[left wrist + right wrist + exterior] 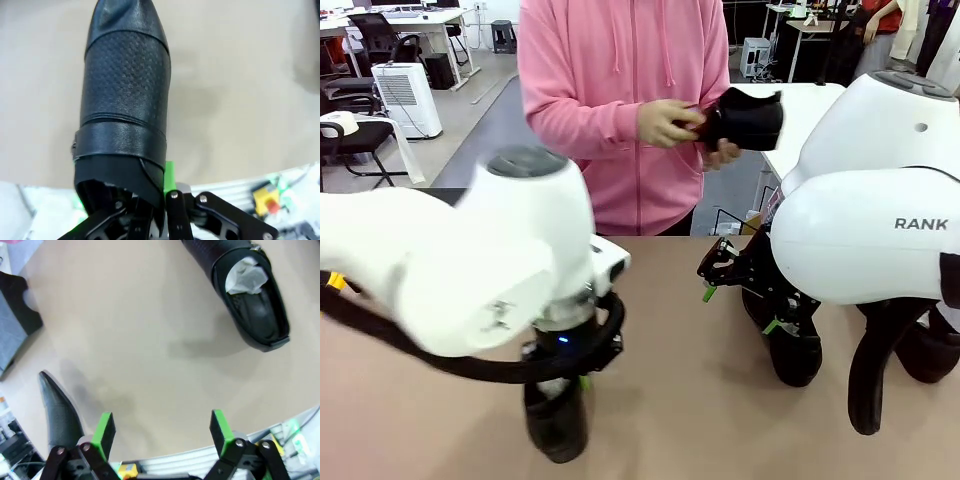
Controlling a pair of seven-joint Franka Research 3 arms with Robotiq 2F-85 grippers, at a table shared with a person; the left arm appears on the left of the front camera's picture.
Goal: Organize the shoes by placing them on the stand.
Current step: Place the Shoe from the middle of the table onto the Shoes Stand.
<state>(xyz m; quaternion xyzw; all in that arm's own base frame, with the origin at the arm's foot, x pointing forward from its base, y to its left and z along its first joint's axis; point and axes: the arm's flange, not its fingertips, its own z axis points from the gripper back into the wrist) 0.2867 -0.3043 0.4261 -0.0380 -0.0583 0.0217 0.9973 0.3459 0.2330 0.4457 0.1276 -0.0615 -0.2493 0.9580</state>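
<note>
At the left, a glossy black leather dress shoe with a pointed toe (125, 85) is pinched at its heel rim by the left gripper (122, 190) and hangs toe-down over the beige table (240, 100). On so narrow and slick a hold, it could be swung loose or dropped. In the middle, another black shoe (748, 120) is held in the person's hands (665, 122). At the right, the right gripper (162, 432) is poised with fingers spread wide between a paper-stuffed black shoe (247, 290) and a pointed one (60, 412). Either could be knocked aside by a careless descent.
</note>
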